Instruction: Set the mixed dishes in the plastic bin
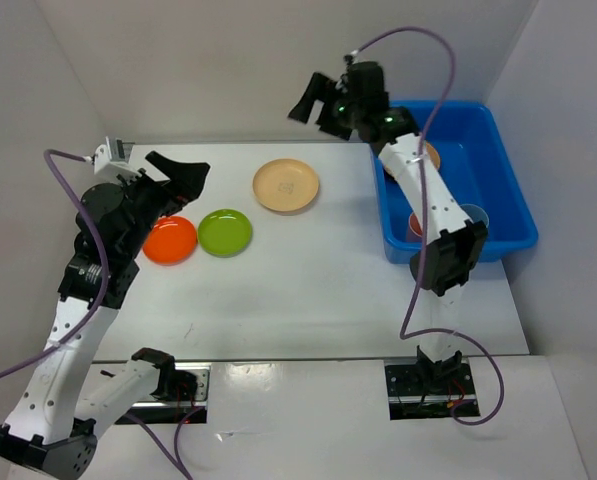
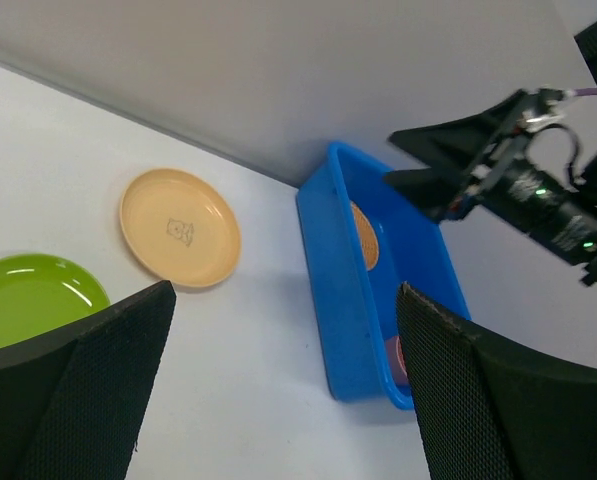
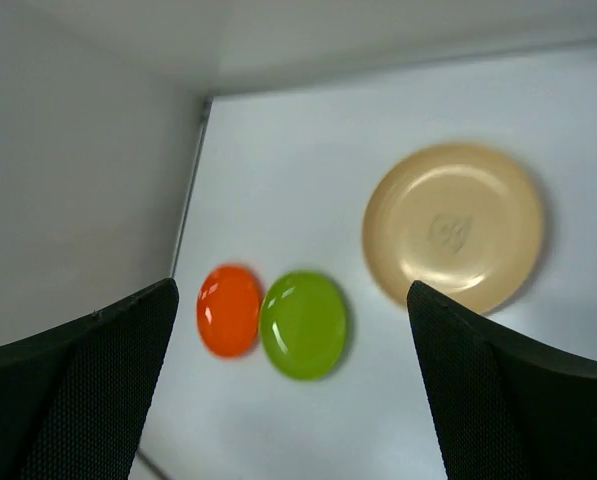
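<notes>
On the table lie an orange plate point(image 1: 170, 240), a lime green plate point(image 1: 225, 232) and a beige plate point(image 1: 286, 185). The blue plastic bin point(image 1: 511, 175) stands at the right. It holds a tan woven-look plate point(image 1: 430, 155), a pink cup point(image 1: 416, 222) and a blue cup point(image 1: 475, 214). My left gripper point(image 1: 186, 180) is open and empty, raised high above the orange plate's far side. My right gripper point(image 1: 316, 105) is open and empty, held high beside the bin's far left corner. The black bowl is out of view.
White walls close the table in at the back and both sides. The left wrist view shows the beige plate point(image 2: 180, 228), green plate point(image 2: 28, 298) and bin wall point(image 2: 338, 300). The right wrist view shows the orange point(image 3: 229, 310), green point(image 3: 304, 324) and beige point(image 3: 453, 227) plates below.
</notes>
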`<state>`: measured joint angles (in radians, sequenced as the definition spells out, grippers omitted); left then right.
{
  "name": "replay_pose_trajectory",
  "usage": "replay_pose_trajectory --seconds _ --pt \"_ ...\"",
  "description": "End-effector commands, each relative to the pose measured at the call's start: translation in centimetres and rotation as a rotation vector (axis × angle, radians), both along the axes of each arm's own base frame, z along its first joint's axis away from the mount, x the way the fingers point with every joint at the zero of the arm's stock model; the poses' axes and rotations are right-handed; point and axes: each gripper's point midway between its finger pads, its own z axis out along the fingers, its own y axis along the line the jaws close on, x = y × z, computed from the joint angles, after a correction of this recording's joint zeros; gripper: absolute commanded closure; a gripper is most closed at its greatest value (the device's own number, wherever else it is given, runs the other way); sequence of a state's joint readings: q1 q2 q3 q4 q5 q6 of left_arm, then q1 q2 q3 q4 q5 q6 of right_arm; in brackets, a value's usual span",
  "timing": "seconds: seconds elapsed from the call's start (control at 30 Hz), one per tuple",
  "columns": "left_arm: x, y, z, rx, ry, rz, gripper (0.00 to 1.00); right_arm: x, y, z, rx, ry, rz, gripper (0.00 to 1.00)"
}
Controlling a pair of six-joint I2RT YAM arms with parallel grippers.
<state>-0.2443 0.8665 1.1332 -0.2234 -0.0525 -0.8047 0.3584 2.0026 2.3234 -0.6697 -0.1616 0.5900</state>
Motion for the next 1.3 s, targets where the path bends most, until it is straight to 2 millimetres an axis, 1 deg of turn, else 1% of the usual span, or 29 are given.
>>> replay_pose_trajectory --seconds 0.0,0.03,0.07,0.1,0.13,0.17,0.2,0.23,0.27,0.3,0.33,0.37,0.43,0.47,0.5,0.53,0.57,0.6,0.63,0.67,0.77,0.8,0.87,0.9,1.0,1.03,1.07,1.23,1.27 --pt "-1.5 1.0 1.9 -0.050 -0.021 0.040 0.04 -1.4 4.5 -6.1 -0.001 0.143 0.107 0.00" --pt "-1.9 1.1 1.8 -0.049 -0.018 0.040 0.05 -1.7 5.1 -7.0 -0.004 0.159 0.125 0.01" --pt "-2.3 1.2 1.1 -0.056 -0.001 0.041 0.06 -2.0 5.1 -8.1 -0.001 0.189 0.118 0.01" --pt "-2.3 1.0 0.1 -0.048 0.030 0.031 0.06 -2.0 4.9 -8.1 0.003 0.190 0.106 0.01" --pt "-2.4 0.6 -0.6 -0.043 0.051 0.007 0.07 -2.2 4.8 -9.3 -0.007 0.215 0.105 0.01" --pt "-2.5 0.2 -1.0 -0.052 0.063 -0.012 0.07 -2.3 4.5 -9.0 -0.011 0.210 0.093 0.01" --pt "-2.2 -0.4 -2.0 -0.047 0.091 -0.039 0.10 -2.3 4.3 -9.7 -0.022 0.222 0.080 0.01" --pt "-2.0 -0.6 -2.3 -0.046 0.105 -0.057 0.12 -2.4 4.2 -9.4 -0.018 0.211 0.080 0.01" --pt "-1.6 -1.6 -3.2 -0.044 0.138 -0.107 0.12 -2.7 4.1 -11.0 -0.032 0.246 0.079 0.02" --pt "-1.4 -2.1 -3.2 -0.055 0.144 -0.127 0.14 -3.0 4.2 -11.5 -0.025 0.266 0.083 0.02" --pt "-0.9 -2.3 -3.6 -0.056 0.157 -0.141 0.14 -2.9 4.2 -14.1 -0.045 0.315 0.081 0.05" --pt "-1.0 -2.5 -3.4 -0.066 0.151 -0.150 0.14 -2.9 4.3 -15.2 -0.054 0.337 0.080 0.05" --pt "-0.4 -2.8 -2.6 -0.070 0.133 -0.160 0.14 -2.4 3.9 -17.2 -0.097 0.355 0.033 0.12" --pt "-0.5 -2.9 -2.6 -0.070 0.134 -0.173 0.14 -2.0 3.6 -17.8 -0.113 0.358 0.010 0.21" --pt "-0.3 -3.0 -2.5 -0.070 0.135 -0.173 0.14 -1.6 3.0 -19.1 -0.143 0.370 -0.028 0.27" --pt "-0.5 -3.2 -2.5 -0.071 0.136 -0.188 0.14 -1.4 2.8 -19.5 -0.153 0.375 -0.040 0.35" --pt "-0.4 -3.5 -2.8 -0.063 0.143 -0.208 0.14 -1.2 2.7 -21.0 -0.174 0.405 -0.048 0.49" --pt "-0.5 -3.7 -2.8 -0.063 0.144 -0.217 0.14 -0.9 2.8 -21.0 -0.174 0.405 -0.048 0.52" --pt "-0.5 -3.7 -2.8 -0.063 0.144 -0.217 0.14 -0.9 2.8 -21.6 -0.181 0.419 -0.048 0.57" --pt "-0.5 -3.6 -2.8 -0.064 0.144 -0.220 0.14 -0.9 2.9 -23.0 -0.186 0.455 -0.056 0.61" --pt "-0.4 -3.6 -3.1 -0.056 0.150 -0.233 0.14 -0.6 3.1 -24.7 -0.178 0.491 -0.073 0.61" --pt "-0.3 -3.9 -3.3 -0.047 0.157 -0.249 0.14 -0.6 3.2 -26.0 -0.179 0.519 -0.082 0.58" --pt "-0.2 -3.9 -3.2 -0.049 0.158 -0.256 0.14 -0.5 2.3 -27.4 -0.200 0.554 -0.116 0.54" --pt "-0.2 -4.0 -3.2 -0.040 0.154 -0.267 0.14 -0.2 2.4 -28.2 -0.204 0.562 -0.116 0.52" --pt "0.0 -3.7 -3.1 -0.035 0.151 -0.272 0.14 0.6 1.7 -28.7 -0.220 0.563 -0.148 0.49" --pt "-0.1 -3.9 -3.1 -0.027 0.148 -0.283 0.14 0.7 1.4 -29.5 -0.234 0.571 -0.159 0.49" --pt "0.0 -3.6 -3.1 -0.028 0.148 -0.274 0.12 1.1 1.0 -29.1 -0.227 0.564 -0.168 0.49" --pt "0.3 -3.1 -3.1 -0.024 0.145 -0.278 0.12 2.1 -0.3 -31.2 -0.254 0.587 -0.198 0.46" --pt "0.5 -3.3 -3.4 -0.025 0.154 -0.287 0.12 2.3 -0.2 -30.8 -0.248 0.577 -0.198 0.46"
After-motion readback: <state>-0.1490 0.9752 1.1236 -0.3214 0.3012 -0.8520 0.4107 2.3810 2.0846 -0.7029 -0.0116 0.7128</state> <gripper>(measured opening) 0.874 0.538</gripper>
